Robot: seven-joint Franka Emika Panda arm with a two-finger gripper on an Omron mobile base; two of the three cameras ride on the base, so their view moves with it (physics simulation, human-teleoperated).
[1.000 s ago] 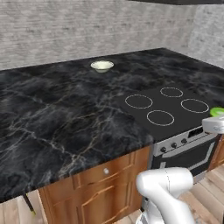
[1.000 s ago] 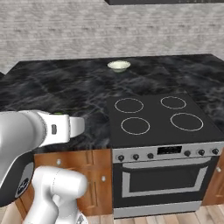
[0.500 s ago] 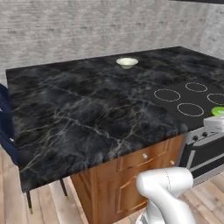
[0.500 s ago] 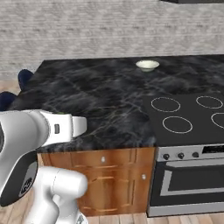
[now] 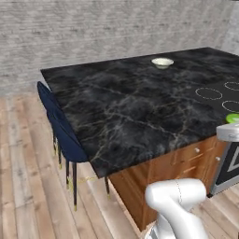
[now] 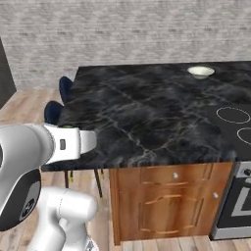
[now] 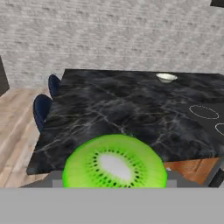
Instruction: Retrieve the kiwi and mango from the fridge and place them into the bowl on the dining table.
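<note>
The end effector [image 7: 114, 181] is clamped on the kiwi [image 7: 114, 162], whose cut green face sits right at the bottom of the hand view, close against the camera. In the left base view a sliver of green shows at the far right edge, resting on the white hand, off the near side of the bench [image 5: 140, 112].

What the coming move turns on is where the bowl [image 7: 166, 77] lies from the fruit: well ahead of the end effector and off to its right, across most of the dark marble, near the far edge of the bench. The cooktop rings [image 7: 204, 112] sit to the right, nearer than the bowl. The bowl is round, so there is no axis to line up with. My guess is a long reach or more driving is needed.
</note>
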